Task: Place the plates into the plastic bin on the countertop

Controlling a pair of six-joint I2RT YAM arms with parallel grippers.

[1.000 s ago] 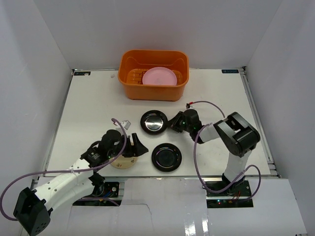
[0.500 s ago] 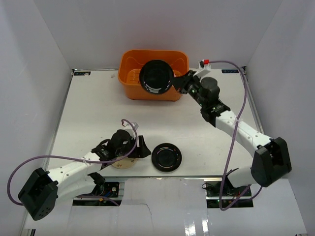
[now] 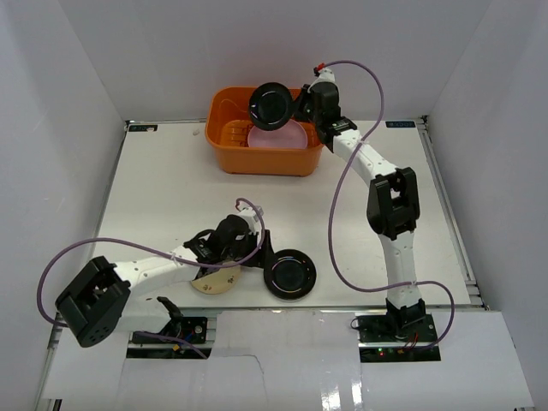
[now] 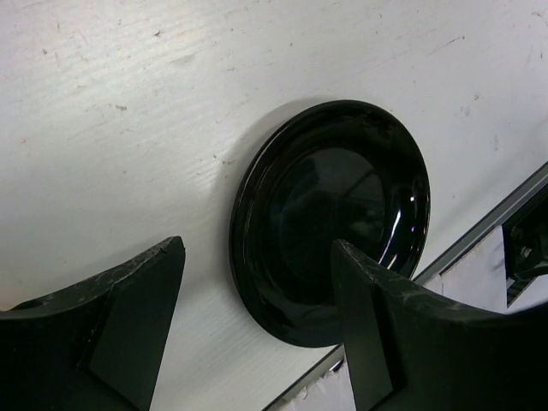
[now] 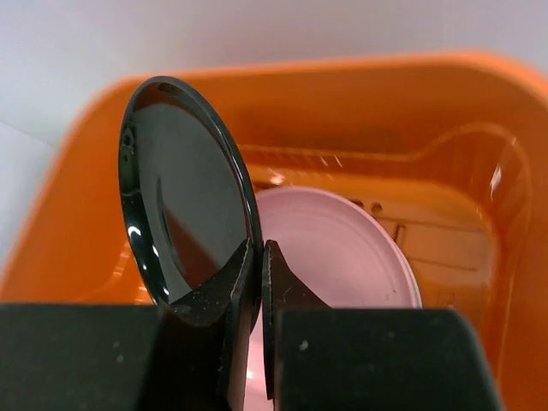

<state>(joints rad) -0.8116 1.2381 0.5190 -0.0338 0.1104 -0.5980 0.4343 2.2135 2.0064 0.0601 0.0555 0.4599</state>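
Note:
My right gripper (image 3: 297, 102) is shut on the rim of a glossy black plate (image 3: 272, 105) and holds it on edge above the orange plastic bin (image 3: 224, 152). In the right wrist view the black plate (image 5: 184, 193) hangs over a pink plate (image 5: 342, 253) lying in the bin (image 5: 402, 111). The pink plate (image 3: 282, 137) shows in the top view too. My left gripper (image 3: 257, 255) is open, low over the countertop (image 3: 154, 188), just left of a second black plate (image 3: 289, 273). In the left wrist view that plate (image 4: 330, 214) lies between my fingertips (image 4: 163, 265). A tan plate (image 3: 212, 282) lies under my left arm.
White walls close in the countertop on three sides. The second black plate sits close to the metal front edge (image 3: 282, 310). Cables loop beside both arms.
My right arm carried the black plate from the countertop in front of the bin to above its back, tilting it more upright. My left gripper moved right, off the tan plate, towards the second black plate.

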